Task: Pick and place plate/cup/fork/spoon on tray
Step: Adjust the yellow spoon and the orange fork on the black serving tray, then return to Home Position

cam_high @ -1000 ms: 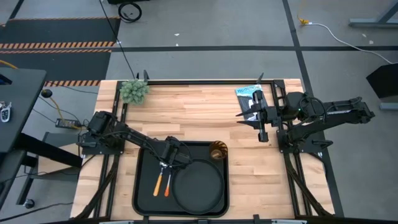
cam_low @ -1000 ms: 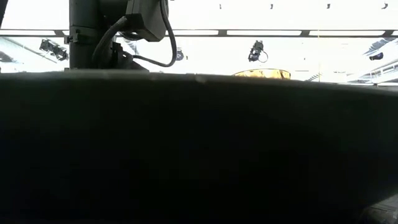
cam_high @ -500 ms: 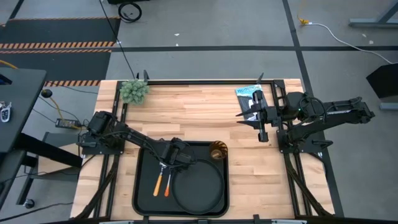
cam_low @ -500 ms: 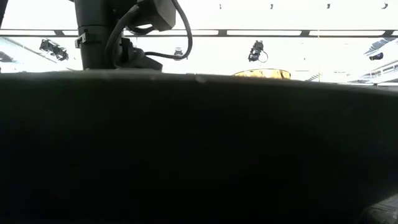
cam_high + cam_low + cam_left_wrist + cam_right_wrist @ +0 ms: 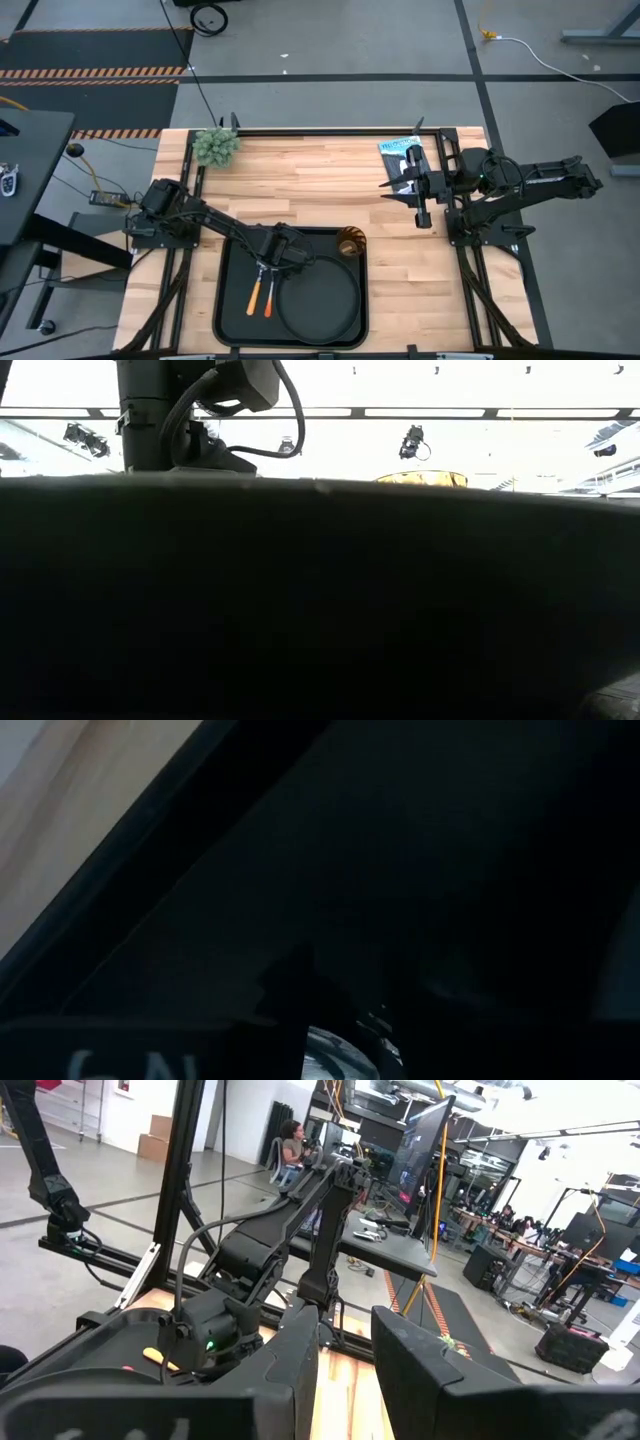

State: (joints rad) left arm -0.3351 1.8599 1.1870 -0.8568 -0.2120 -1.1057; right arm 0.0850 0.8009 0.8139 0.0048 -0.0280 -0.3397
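The black tray (image 5: 232, 310) lies at the table's near edge. On it are the round dark plate (image 5: 318, 300), the amber cup (image 5: 350, 243) at its far right corner, and two orange-handled utensils (image 5: 262, 294) side by side left of the plate. Which is the fork and which the spoon I cannot tell. My left gripper (image 5: 272, 260) is low over the utensils' silver ends. A rounded silver piece (image 5: 340, 1055) shows close in the left wrist view. My right gripper (image 5: 420, 205) is open and empty at the table's right side, clear of the tray.
A green tuft (image 5: 216, 146) sits at the far left corner and a blue-black packet (image 5: 404, 158) at the far right. Bare wood lies between the tray and the right arm. In the low view the tray's dark wall (image 5: 320, 600) hides nearly everything; the cup's rim (image 5: 420, 478) shows above it.
My left gripper has shifted a little toward the table's right edge over the tray, then eased back slightly. Both utensils, the plate and the cup have stayed where they were.
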